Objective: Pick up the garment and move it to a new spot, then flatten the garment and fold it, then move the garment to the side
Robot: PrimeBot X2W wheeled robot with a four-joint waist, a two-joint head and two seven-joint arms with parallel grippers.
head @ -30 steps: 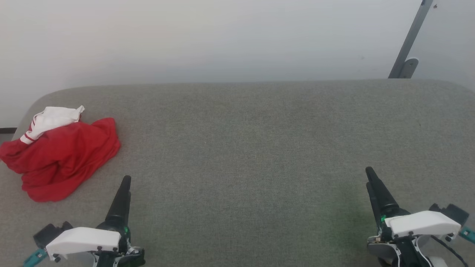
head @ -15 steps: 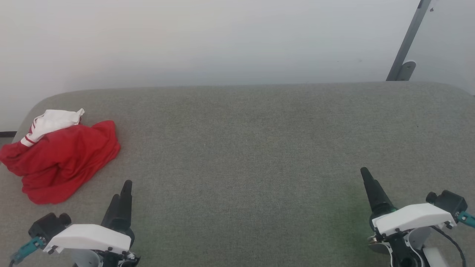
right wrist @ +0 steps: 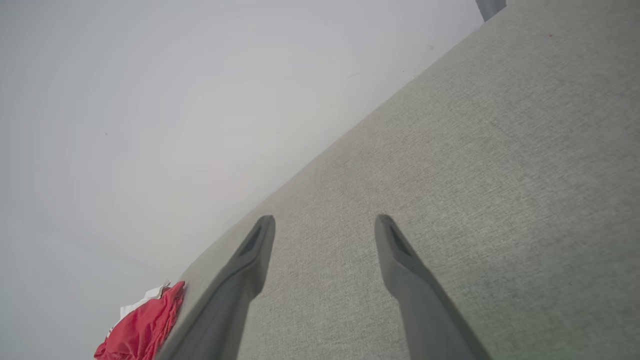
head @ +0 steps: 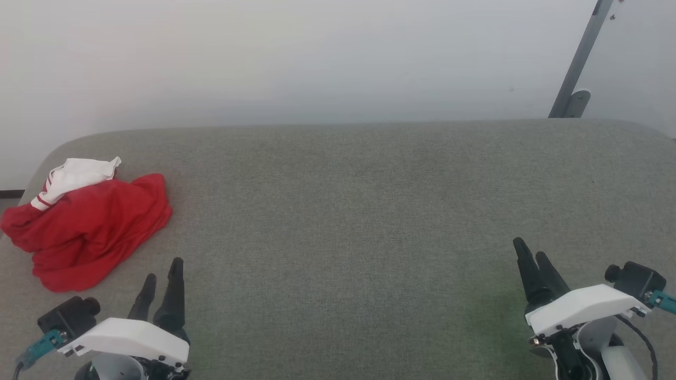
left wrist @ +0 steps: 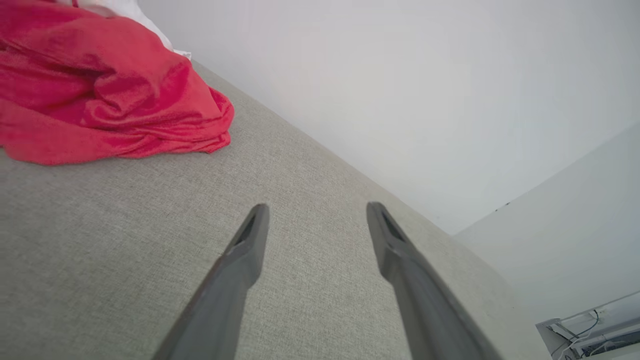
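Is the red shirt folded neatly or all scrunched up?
Scrunched up. The red shirt sits in a lumpy, wrinkled heap on the grey surface, with its white part bunched at the far edge.

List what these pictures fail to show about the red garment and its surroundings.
Head view: the red garment lies crumpled; its own folds hide its front and shape.
Left wrist view: top and left edges cut it off.
Right wrist view: small, cut by the bottom edge.
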